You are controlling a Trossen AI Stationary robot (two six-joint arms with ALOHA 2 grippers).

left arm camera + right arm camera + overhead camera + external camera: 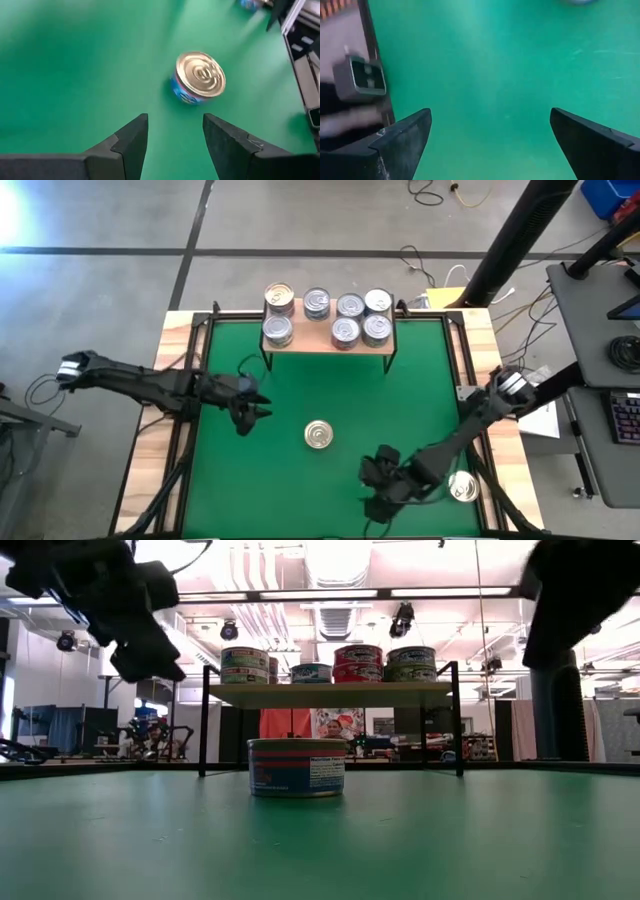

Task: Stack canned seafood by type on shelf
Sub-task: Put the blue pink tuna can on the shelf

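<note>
Several canned seafood tins stand on the shelf (330, 340), a light-wood board on black legs at the mat's far edge; some are stacked two high, as the low view shows on the shelf (330, 693). One gold-topped, blue-sided tin (319, 435) (296, 767) (200, 77) stands on its base mid-mat. Another tin (462, 486) sits at the mat's right edge. My left gripper (250, 415) (175, 132) hovers open left of the mid-mat tin. My right gripper (380, 485) (490, 135) is wide open over bare mat near the near edge.
The green mat (420, 400) is framed by black rails and a wooden border (170, 380). My right arm (470, 425) slants across the mat's right side beside the edge tin. Cables lie on the floor beyond the shelf, and a dark post stands upright by the mat's far right corner.
</note>
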